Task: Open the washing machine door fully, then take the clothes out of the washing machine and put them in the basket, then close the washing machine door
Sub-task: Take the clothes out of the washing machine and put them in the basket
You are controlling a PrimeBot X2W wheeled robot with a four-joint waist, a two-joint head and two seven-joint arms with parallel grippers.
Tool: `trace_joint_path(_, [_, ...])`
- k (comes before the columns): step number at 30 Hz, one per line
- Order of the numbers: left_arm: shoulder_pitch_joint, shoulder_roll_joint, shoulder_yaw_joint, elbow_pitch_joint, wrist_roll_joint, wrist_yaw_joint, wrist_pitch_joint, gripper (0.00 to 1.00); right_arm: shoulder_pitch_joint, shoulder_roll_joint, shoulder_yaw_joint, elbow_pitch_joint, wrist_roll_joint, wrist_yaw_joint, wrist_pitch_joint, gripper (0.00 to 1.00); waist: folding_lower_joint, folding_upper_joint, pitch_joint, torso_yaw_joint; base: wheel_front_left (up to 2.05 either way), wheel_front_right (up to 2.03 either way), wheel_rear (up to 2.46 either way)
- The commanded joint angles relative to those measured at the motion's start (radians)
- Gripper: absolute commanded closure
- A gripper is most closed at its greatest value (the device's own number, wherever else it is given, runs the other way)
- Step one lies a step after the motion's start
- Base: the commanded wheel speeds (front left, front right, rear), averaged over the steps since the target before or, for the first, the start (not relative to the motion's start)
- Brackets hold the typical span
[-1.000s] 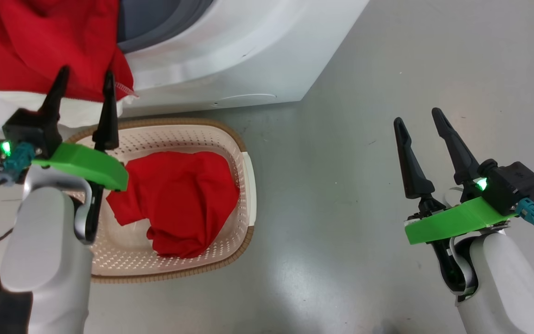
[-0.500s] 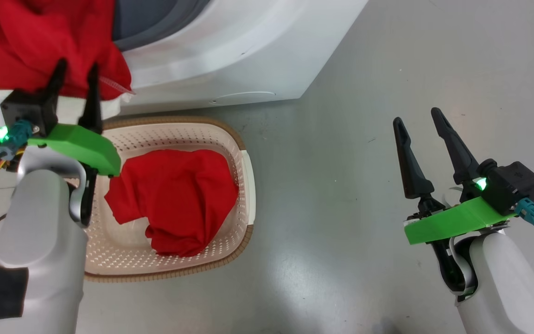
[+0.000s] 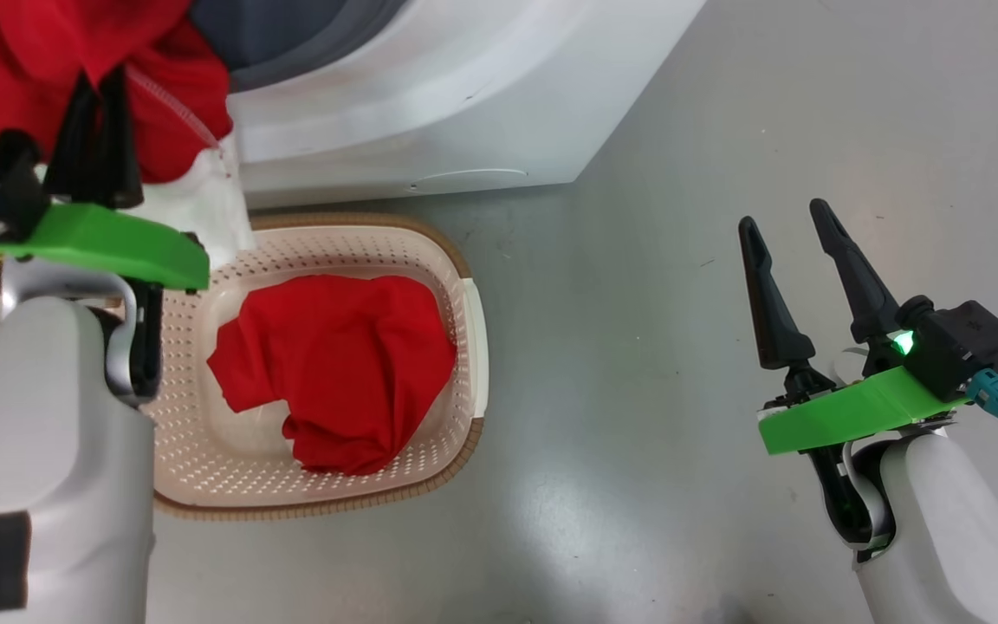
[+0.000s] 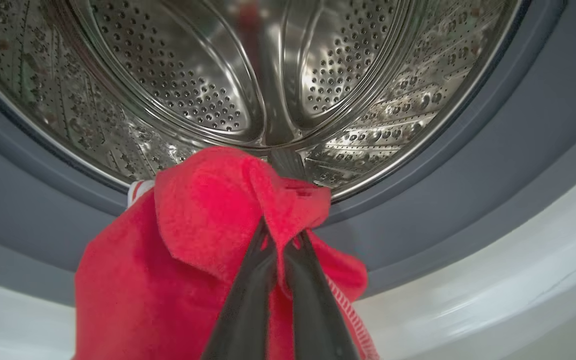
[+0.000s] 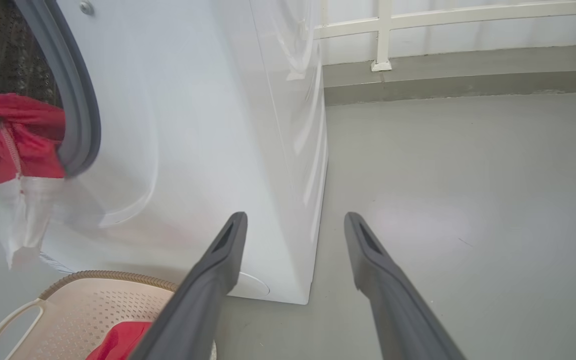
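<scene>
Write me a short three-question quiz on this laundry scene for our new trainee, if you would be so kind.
1. True or false: the left gripper is shut on the red and white garment at the mouth of the washing machine.
2. What lies in the basket? A) a plain red garment B) a white towel C) nothing
3. Fill in: the right gripper hangs over the floor with its jaws ____.
Key: 1 true; 2 A; 3 open.
</scene>
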Motion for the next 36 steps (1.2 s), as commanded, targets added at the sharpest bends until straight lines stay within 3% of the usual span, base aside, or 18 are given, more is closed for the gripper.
trace_joint_path(1, [0.047,0.027,0.036,-0.069,-0.009,-0.010,-0.005,1.00,0.008,0.006,0.013,-0.027,0.000,0.006,-0.006,0.00,0.0000,0.0000,-0.001,0.005,0.00,0.00,0.00])
trace_joint_path(23, [0.272,-0.037,0.156,-0.722,-0.066,-0.038,-0.005,1.00,0.018,0.002,0.016,-0.026,-0.005,0.006,-0.006,0.00,0.0000,0.0000,-0.012,0.028,0.00,0.00,0.00])
trace_joint_path(36, [0.323,-0.038,0.154,-1.072,-0.111,-0.004,-0.005,1.00,0.011,0.002,0.024,-0.024,-0.004,0.006,-0.006,0.00,0.0000,0.0000,-0.007,0.023,0.00,0.00,0.00])
